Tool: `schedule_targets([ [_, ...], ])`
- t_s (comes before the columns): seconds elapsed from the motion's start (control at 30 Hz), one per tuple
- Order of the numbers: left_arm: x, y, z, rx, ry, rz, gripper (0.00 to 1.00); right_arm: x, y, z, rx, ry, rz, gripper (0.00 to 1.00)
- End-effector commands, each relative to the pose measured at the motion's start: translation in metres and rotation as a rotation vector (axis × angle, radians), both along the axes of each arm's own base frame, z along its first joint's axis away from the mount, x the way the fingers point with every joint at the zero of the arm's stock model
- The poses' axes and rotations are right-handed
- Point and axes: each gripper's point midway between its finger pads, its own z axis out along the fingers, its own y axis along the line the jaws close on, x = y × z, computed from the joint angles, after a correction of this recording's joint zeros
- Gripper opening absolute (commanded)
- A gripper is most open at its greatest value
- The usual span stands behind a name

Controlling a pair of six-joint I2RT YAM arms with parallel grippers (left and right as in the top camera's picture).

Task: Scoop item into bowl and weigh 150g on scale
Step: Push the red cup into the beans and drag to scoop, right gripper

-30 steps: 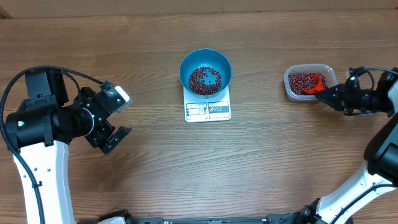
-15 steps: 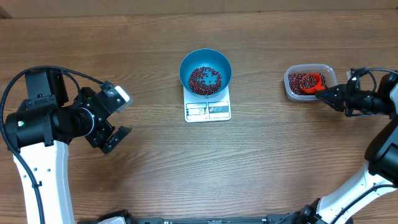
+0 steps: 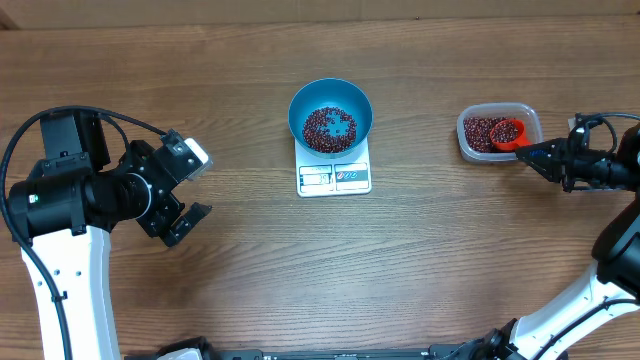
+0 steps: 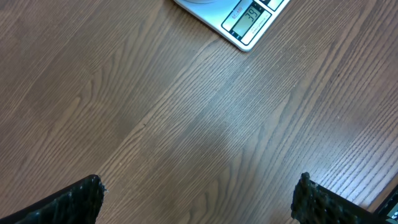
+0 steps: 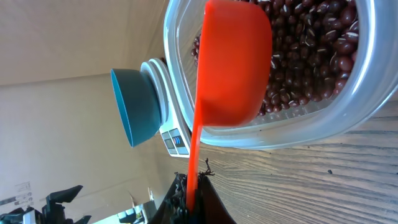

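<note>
Tabletop [image 3: 450,260]: wood grain, and it carries everything listed below.

Scale [image 3: 334,177]: white, flat on the tabletop at centre, with its display edge toward me. From the left wrist camera, one corner and the lit display [image 4: 247,14] show at the top of the frame. I cannot read the digits with confidence.

Bowl [image 3: 330,92]: blue, upright, seated on the scale and covering its rear half.

Beans [image 3: 329,128]: a shallow maroon patch covers the bottom of the bowl, with blue wall bare all round it. A larger lot [image 5: 311,56] fills the clear tub [image 3: 531,112], which stands well to the right of the scale.

Scoop [image 3: 506,133]: red, its cup over the right half of the tub and its handle running out over the tub's rim toward the right arm. From overhead the cup looks dark inside, consistent with beans. I cannot tell whether the cup touches the heap beneath it.

Right fingers [image 3: 538,154]: pressed together on the end of the scoop handle, seen clamped at the bottom of the right wrist view [image 5: 177,202].

Left fingers [image 3: 193,215]: spread wide apart, holding nothing, over bare tabletop well left of the scale [image 4: 81,199].
</note>
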Motion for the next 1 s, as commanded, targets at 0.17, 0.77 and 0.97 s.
schedule_targets([
  [0.17,0.000,0.001,0.000,0.020,-0.008,-0.027,1.00,-0.001,0.008,0.013,0.070,-0.072,0.015,0.04],
  [0.77,0.000,0.001,0.000,0.020,-0.008,-0.027,1.00,-0.001,0.014,0.028,0.137,-0.120,0.007,0.04],
  [0.97,0.000,0.001,0.000,0.020,-0.008,-0.027,1.00,0.000,0.015,0.029,0.145,-0.125,0.005,0.04],
])
